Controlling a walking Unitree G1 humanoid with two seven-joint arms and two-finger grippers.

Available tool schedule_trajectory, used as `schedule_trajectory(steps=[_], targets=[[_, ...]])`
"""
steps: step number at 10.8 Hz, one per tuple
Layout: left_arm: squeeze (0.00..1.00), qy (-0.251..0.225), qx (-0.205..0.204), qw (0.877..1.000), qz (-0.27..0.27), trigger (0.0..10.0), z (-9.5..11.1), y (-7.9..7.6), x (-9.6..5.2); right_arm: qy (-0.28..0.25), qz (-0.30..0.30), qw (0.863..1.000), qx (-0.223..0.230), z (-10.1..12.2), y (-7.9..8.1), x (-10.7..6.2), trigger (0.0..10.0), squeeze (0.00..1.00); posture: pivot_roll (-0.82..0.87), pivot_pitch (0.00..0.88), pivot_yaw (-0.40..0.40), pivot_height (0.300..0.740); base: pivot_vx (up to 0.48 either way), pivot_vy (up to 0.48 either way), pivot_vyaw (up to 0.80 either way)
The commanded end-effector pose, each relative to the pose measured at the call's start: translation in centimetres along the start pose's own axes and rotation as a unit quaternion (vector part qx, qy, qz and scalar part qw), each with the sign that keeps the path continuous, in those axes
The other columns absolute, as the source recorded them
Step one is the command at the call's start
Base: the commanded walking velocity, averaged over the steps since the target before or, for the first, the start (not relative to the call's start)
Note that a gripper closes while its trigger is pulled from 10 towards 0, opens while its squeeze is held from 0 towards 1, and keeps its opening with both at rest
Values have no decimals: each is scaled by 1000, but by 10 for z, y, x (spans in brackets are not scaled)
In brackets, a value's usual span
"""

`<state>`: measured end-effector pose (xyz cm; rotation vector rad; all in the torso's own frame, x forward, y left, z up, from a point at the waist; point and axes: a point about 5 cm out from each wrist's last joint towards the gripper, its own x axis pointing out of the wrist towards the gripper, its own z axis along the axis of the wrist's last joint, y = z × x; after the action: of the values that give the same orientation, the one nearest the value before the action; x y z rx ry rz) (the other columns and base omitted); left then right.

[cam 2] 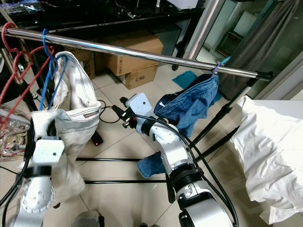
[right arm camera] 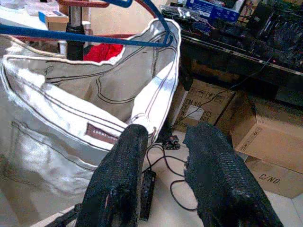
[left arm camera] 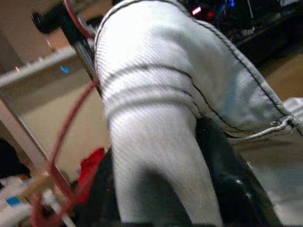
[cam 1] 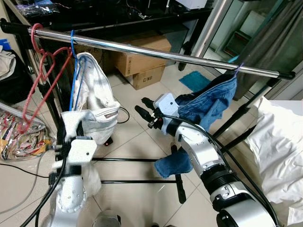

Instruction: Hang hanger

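left end effector (left arm camera: 156, 189) gripping white garment (cam 1: 97, 94)

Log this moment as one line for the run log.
blue hanger with white trousers on rail | left hand shut on white trousers | right hand open, empty, near trousers | jeans hanging

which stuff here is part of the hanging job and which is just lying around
Job:
blue hanger hooked on the rail
white jeans on that hanger
left gripper, fingers around the white jeans
right gripper, open, empty, beside the jeans

Lying about:
red hanger on the rail
blue jeans on the rail
boxes
teal mat
white bedding
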<state>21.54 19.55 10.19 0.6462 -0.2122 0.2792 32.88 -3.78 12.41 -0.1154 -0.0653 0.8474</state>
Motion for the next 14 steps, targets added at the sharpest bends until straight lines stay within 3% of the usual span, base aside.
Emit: schedule_trajectory(steps=[1,3,4,9,14], targets=[[1000,-1,-25,1000,-14,10000,4,-6,-1,7,-9,1000,3,-4,-5,-6,10000,0,387,57,-187,740,0,0,0],[1000,-7,-77,996,-53,10000,12,-18,-2,7,-8,1000,1,-3,-4,-6,10000,0,381,55,-187,740,0,0,0],[0,-9,-88,994,-67,10000,14,-23,-4,8,-10,1000,1,-3,-5,-7,10000,0,381,55,-187,740,0,0,0],[0,-47,-60,996,-40,10000,26,-11,0,8,-11,1000,2,-4,-4,-7,10000,0,384,55,-182,740,0,0,0],[0,-67,-43,995,-54,10000,33,-10,9,7,-11,1000,4,-4,-1,-5,10000,0,391,55,-180,740,0,0,0]])
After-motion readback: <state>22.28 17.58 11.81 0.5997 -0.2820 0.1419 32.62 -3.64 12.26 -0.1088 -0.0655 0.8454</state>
